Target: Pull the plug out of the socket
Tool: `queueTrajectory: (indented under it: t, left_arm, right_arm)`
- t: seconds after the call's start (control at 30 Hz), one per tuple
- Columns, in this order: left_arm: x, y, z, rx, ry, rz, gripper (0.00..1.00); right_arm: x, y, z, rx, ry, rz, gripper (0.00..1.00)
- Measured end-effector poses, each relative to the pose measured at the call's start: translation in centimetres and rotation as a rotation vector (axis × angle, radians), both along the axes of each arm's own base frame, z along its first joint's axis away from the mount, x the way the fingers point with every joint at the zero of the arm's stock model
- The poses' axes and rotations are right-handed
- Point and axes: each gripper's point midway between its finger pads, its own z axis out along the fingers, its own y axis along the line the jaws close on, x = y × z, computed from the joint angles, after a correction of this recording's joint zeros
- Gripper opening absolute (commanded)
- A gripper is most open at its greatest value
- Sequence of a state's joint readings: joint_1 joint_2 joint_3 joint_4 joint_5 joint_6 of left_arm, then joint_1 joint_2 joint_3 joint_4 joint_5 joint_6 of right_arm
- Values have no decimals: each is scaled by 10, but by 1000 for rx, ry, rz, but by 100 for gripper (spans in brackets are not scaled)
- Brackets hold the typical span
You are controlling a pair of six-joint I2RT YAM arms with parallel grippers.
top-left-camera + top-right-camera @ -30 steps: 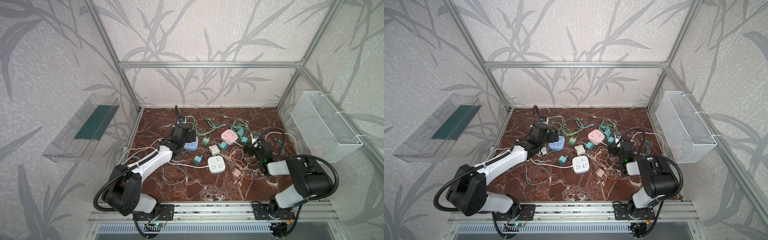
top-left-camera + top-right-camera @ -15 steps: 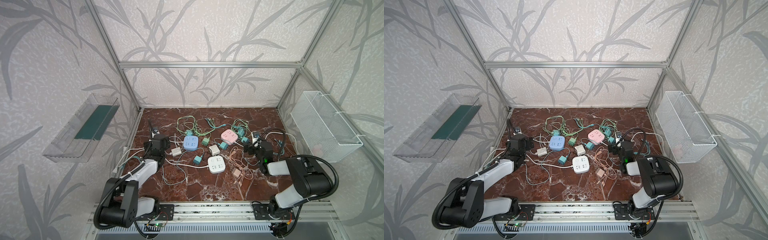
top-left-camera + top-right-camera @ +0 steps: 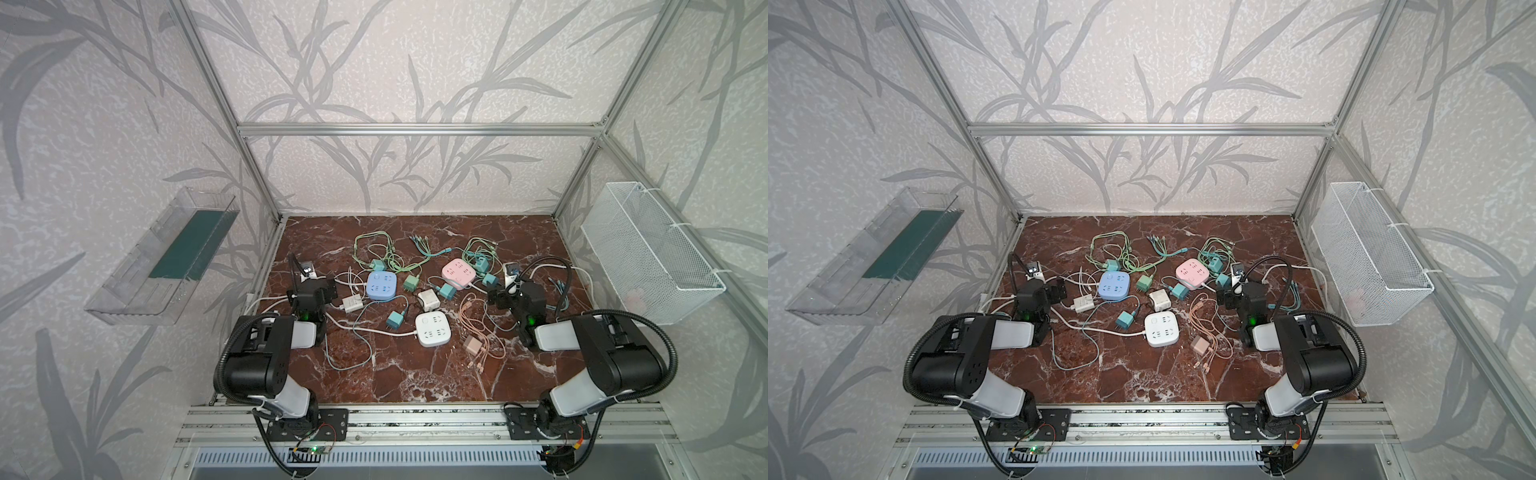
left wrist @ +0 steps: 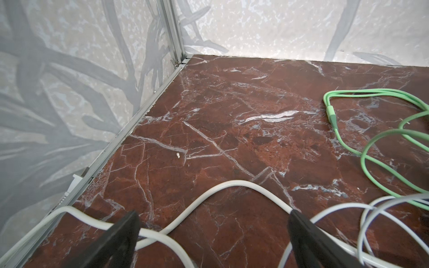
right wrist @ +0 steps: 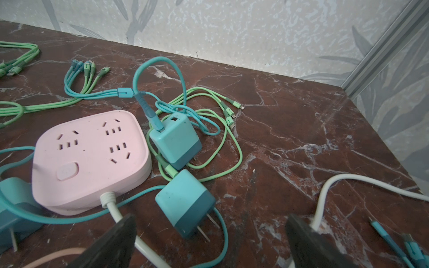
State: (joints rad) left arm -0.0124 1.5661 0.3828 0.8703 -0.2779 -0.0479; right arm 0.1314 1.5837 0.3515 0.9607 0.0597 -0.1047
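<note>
The worktop (image 3: 415, 374) is carrying a scatter of sockets, plugs and cables, and both arms are sitting low at its near edge.

In both top views the blue socket (image 3: 382, 286) and the white socket (image 3: 433, 329) are lying face up mid-worktop. The pink socket (image 5: 90, 160) is lying further right. Every face is showing bare slots.

The plugs are lying loose around them. A white plug (image 3: 352, 304) is resting just beside the blue socket. A teal plug (image 5: 185, 201) is lying on its side just beside the pink socket, with its prongs in the open air. A second plug (image 5: 175, 141) is lying just behind it.

The left claw (image 4: 213, 217) is hanging spread wide and gripping nothing, near the left wall. The right claw (image 5: 210, 220) is gaping the same way, empty, just beside the pink socket.

Since no plug seems to be sitting in a slot, the pulling is looking finished. The step in hand is probably parking the arms.

Doing that well is meaning keeping both claws spread and rising before retreating. A white cord (image 4: 232, 183) is running under the left claw, between its fingers. A second cord (image 5: 322, 201) is appearing to touch one right finger (image 5: 308, 243). Dragging low is risking a snag that tugs a socket across the worktop.
</note>
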Motion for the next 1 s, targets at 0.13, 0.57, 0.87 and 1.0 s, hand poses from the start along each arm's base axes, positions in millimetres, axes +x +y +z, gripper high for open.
queueTrajectory:
  t: [0.13,0.57,0.87,1.0]
  left_arm:
    - [2,-3,5,-7,-29,-17,99]
    - [5,-4,11,-10,-59,-25,99]
    - [5,-5,11,-11,-58,-27,99]
    - [5,-5,11,-11,-58,-27,99]
  right_arm:
    - [0,0,0,0,0,0,99]
    - [0,0,0,0,0,0,99]
    - [0,0,0,0,0,0,99]
    - [0,0,0,0,0,0,99]
